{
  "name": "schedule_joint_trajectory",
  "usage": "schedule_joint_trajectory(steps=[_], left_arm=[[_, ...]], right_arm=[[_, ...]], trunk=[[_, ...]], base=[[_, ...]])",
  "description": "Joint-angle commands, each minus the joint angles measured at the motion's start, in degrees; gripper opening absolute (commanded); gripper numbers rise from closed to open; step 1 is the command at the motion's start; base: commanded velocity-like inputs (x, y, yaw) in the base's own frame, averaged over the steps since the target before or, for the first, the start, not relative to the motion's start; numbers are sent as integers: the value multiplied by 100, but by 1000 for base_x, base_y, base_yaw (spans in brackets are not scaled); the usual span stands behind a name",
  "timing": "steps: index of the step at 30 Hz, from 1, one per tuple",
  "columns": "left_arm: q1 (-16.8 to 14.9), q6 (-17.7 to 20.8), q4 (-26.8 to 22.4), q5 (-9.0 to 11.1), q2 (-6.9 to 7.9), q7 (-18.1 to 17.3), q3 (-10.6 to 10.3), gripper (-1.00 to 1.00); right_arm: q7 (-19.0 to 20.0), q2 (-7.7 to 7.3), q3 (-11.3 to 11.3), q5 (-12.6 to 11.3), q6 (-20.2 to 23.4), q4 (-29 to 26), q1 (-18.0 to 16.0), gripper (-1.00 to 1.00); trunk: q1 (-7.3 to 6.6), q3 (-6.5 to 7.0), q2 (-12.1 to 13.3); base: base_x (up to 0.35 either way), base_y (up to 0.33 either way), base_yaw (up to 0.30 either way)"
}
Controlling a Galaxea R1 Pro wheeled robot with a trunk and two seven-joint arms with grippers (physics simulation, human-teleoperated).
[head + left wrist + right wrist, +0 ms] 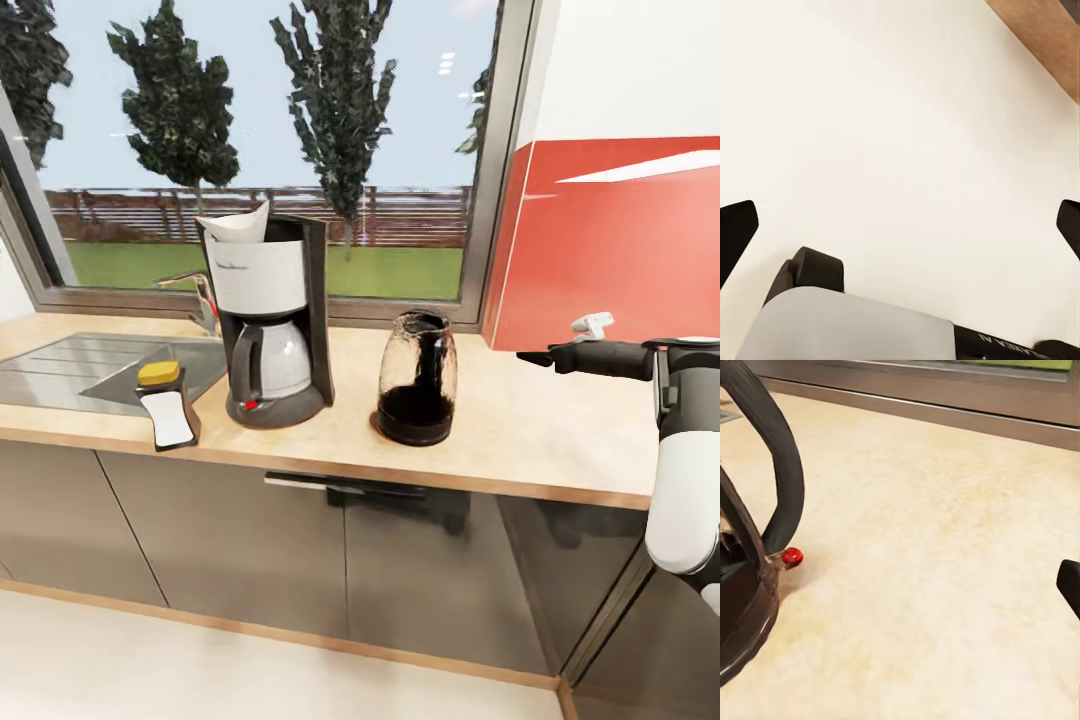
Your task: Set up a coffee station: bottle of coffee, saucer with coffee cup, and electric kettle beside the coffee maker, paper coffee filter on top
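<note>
The black and white coffee maker stands on the wooden countertop, with a white paper filter on its top. To its right stands a glass electric kettle with a dark base. Its black handle and red switch show in the right wrist view. My right gripper hovers over the counter to the right of the kettle, apart from it and open, one fingertip in view. My left gripper is open over pale floor, holding nothing. The coffee bottle stands on the counter left of the coffee maker; the saucer and cup are out of view.
A steel sink with a tap lies left of the coffee maker. The coffee bottle, with a yellow lid and white label, sits at its edge. A red wall panel rises at the right. Cabinet fronts run below.
</note>
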Motion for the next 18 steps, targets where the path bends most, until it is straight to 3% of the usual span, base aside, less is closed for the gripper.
schedule_joint_trajectory(steps=[1,8,18], left_arm=[[-5,-24,8,7,1,-19,-9,100],[-5,-22,8,7,1,-19,-9,100],[-5,-23,8,7,1,-19,-9,100]], right_arm=[[41,4,-17,34,44,-6,-5,100],[47,4,-17,28,25,-6,-1,100],[141,5,-17,4,-479,26,-2,100]], trunk=[[0,-6,-3],[0,-6,-3],[0,-6,-3]], base=[[39,0,78],[14,0,161],[1,0,31]])
